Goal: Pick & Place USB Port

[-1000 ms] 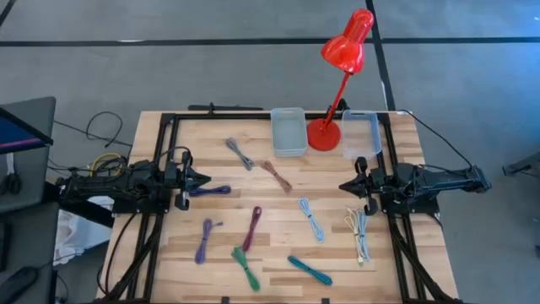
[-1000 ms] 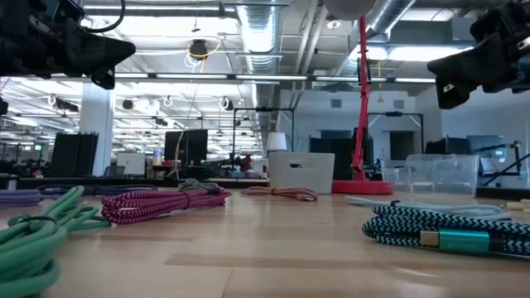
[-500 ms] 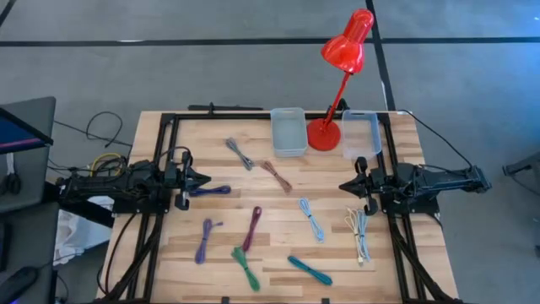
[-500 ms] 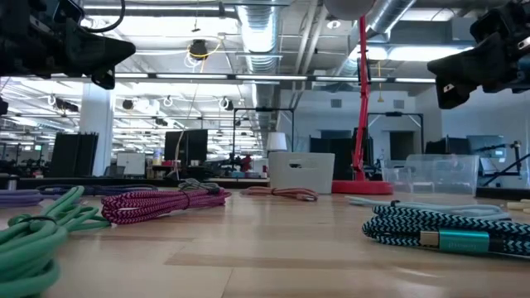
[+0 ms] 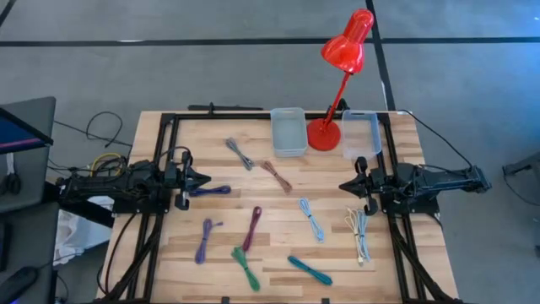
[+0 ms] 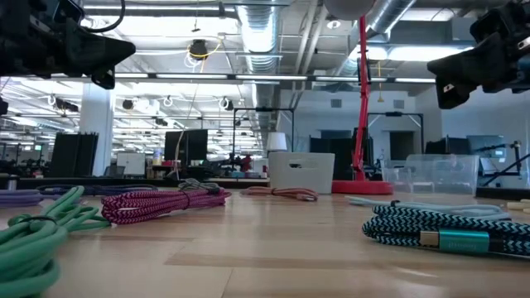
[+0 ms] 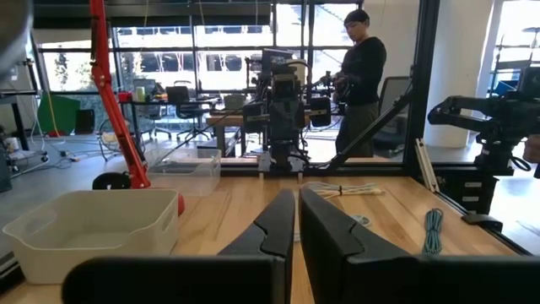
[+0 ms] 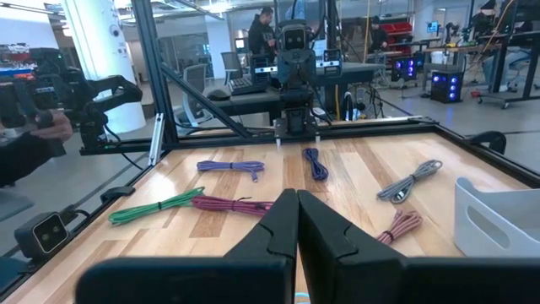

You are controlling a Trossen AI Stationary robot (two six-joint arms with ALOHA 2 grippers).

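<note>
the usb cables lie scattered on the wooden table (image 5: 396, 135), each a small coiled or folded bundle: a dark purple cable (image 5: 209, 191) just ahead of the left gripper (image 5: 202, 179), a grey cable (image 5: 240, 154) and a pink-brown cable (image 5: 276, 176) farther out toward the middle, a magenta braided cable (image 5: 252, 228), a violet cable (image 5: 204, 240), a green cable (image 5: 245, 268) and a teal cable (image 5: 309, 270) off to the near side between the two arms, a light blue cable (image 5: 311, 219) and a pale white-and-blue cable (image 5: 360, 234) close beside the right gripper (image 5: 344, 185). none is held. both arms are stretched low and level over the table's side edges, pointing at each other, well apart. the left gripper's jaws are pressed almost together with only a slit between them; the right gripper's jaws are pressed together. beyond the jaws at the far edge stand a white bin (image 5: 288, 131), a clear bin (image 5: 360, 133) and a red desk lamp (image 5: 340, 76) between them.
</note>
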